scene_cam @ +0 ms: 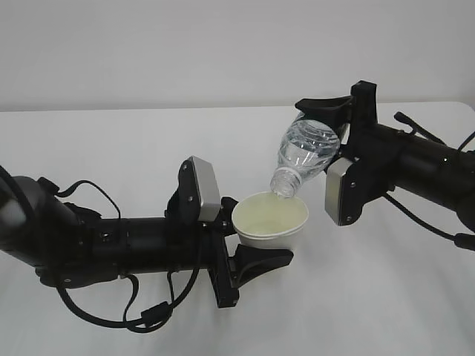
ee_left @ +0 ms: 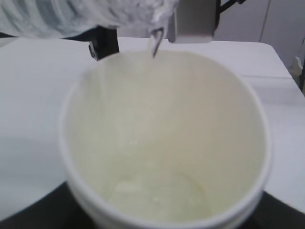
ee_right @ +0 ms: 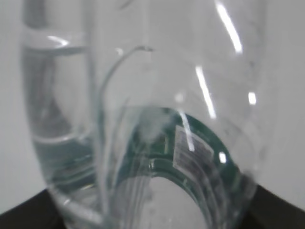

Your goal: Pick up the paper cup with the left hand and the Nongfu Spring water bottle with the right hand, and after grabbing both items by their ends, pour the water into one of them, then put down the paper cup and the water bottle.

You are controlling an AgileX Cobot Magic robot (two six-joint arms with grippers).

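My left gripper [scene_cam: 249, 236] is shut on the white paper cup [scene_cam: 270, 220] and holds it upright by its lower side, just above the table. My right gripper [scene_cam: 332, 132] is shut on the base end of the Nongfu Spring water bottle [scene_cam: 306, 153]. The bottle tilts neck-down to the left, its open mouth right over the cup's far rim. In the left wrist view a thin stream of water [ee_left: 153, 45] falls from the bottle [ee_left: 71, 16] into the cup [ee_left: 164, 143], and a shallow pool [ee_left: 157, 195] lies at the bottom. The right wrist view looks along the clear bottle [ee_right: 143, 119] with its green label [ee_right: 190, 148].
Both arms hover over a white table [scene_cam: 111, 148] that ends at a pale wall behind. The left arm's cables [scene_cam: 148, 315] loop low near the front edge. The right arm's grey block [scene_cam: 340, 189] hangs close to the cup's right side.
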